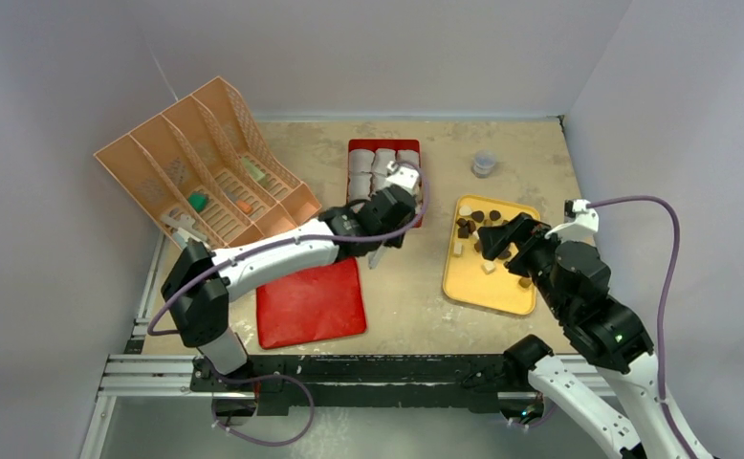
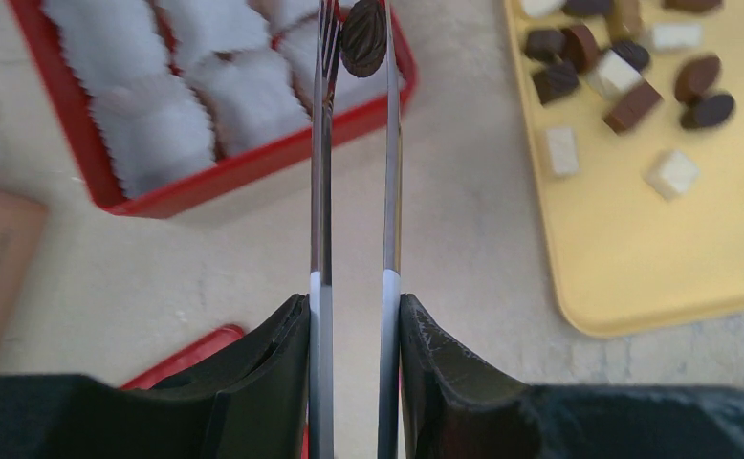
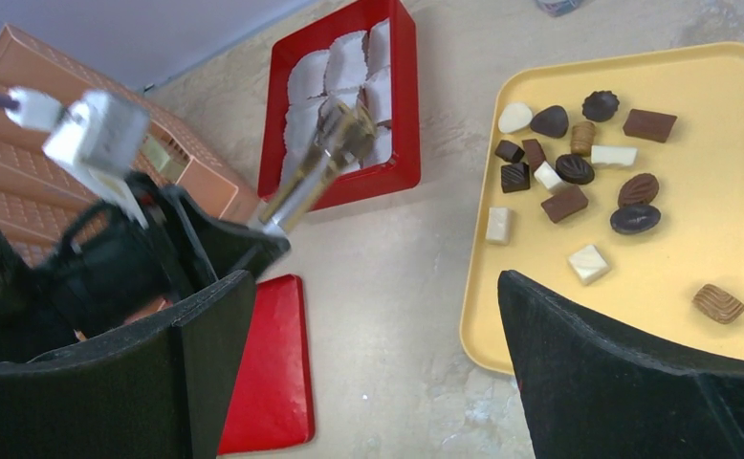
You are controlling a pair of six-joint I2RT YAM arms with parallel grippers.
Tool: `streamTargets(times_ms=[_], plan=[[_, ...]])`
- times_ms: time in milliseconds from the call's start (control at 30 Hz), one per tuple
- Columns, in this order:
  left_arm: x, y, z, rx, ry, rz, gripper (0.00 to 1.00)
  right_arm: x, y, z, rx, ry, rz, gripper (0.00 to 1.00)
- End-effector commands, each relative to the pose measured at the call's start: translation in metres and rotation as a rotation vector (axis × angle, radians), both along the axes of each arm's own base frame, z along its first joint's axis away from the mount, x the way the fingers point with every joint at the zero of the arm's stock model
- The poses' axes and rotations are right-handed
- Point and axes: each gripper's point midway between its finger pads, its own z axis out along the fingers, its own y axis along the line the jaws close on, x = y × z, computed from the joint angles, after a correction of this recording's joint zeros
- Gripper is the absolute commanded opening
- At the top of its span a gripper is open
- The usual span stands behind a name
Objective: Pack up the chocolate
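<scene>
Metal tweezers (image 2: 322,191) are clamped between the fingers of my left gripper (image 2: 354,308), which is shut on them. At their tips they pinch a dark oval chocolate (image 2: 362,38), held over the near right corner of the red box (image 2: 244,172) lined with white paper cups (image 2: 148,124). Several more chocolate pieces (image 3: 565,203), dark, tan and white, lie on the yellow tray (image 3: 722,182). My right gripper (image 3: 378,316) stands open and holds nothing, above the tray. From above, the left gripper (image 1: 387,215) is beside the box (image 1: 382,142).
The red lid (image 1: 311,301) lies flat near the front edge. An orange slotted file organiser (image 1: 206,163) fills the back left. A small grey jar (image 1: 484,163) stands behind the yellow tray (image 1: 516,292). White walls close off the table's sides and back.
</scene>
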Motion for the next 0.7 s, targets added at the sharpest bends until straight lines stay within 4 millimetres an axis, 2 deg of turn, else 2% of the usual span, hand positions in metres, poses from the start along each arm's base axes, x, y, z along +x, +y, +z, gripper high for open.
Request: streamTargets(times_ms=[0,167,333,467,667], plan=[[0.060,0.041,0.058,-0.066,-0.108,0.166,0.26,0.005,0.009,0.007,0.022,-0.028,0.031,0.99],[0.111,0.074,0.067,-0.080,-0.125,0.276,0.26,0.007,0.013,0.008,0.004,-0.008,0.050,0.99],[0.155,0.101,0.062,-0.078,-0.122,0.342,0.26,0.009,0.014,0.009,-0.023,0.007,0.060,0.99],[0.179,0.103,0.054,-0.083,-0.110,0.337,0.26,0.009,0.013,0.011,-0.032,0.008,0.057,0.99],[0.199,0.105,0.034,-0.061,-0.082,0.337,0.26,0.009,0.010,0.012,-0.020,0.007,0.037,0.99]])
